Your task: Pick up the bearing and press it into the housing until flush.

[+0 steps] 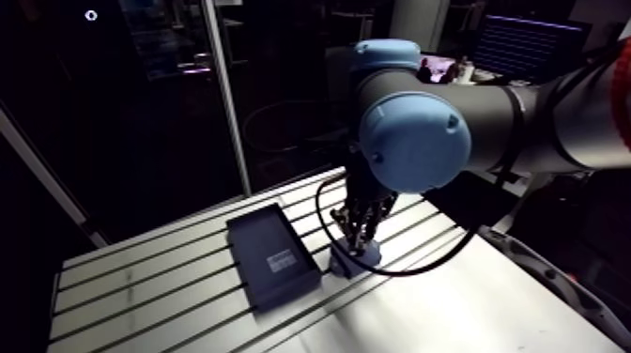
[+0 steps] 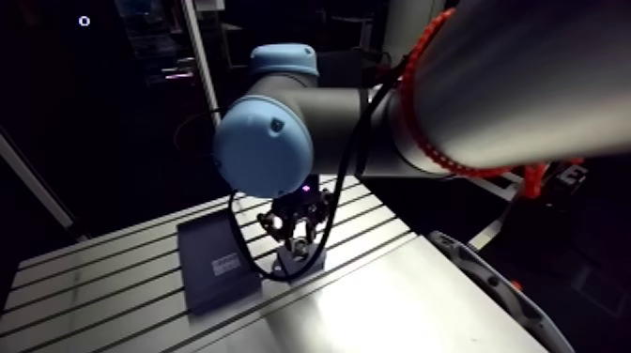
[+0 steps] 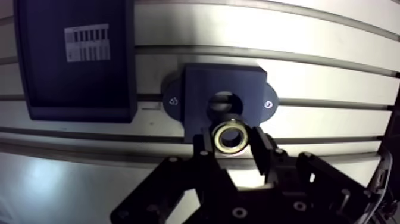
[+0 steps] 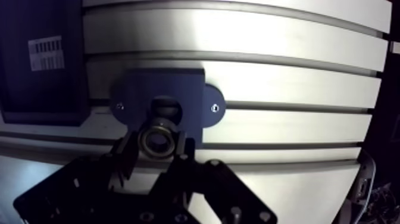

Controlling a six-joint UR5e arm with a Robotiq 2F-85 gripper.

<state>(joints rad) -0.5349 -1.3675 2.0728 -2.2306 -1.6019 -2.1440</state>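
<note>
one bearing (image 3: 231, 136) sits in the pincer (image 3: 233, 144) above the housing (image 3: 196, 89) (label (image 3: 87, 43) unreadable).

arm view high above table (image 1: 141, 282), wrist view close, both show housing (image 3: 196, 89)

A: Glossy metal on the bearing (image 3: 231, 136), smooth, bright around the ring. Matt black on the gripper (image 3: 232, 142) clamped around it.

B: Matt dark finish on the housing (image 3: 221, 89), plastic by the look. Small shiny screw heads (image 3: 268, 103) at three and nine o'clock.

A: Bare aluminium for the table (image 3: 321, 71), smooth, soft sheen between the slots.

B: At ten o'clock from the housing, dull dark tray (image 3: 74, 89), with a white paper-like label (image 3: 87, 42).
</note>
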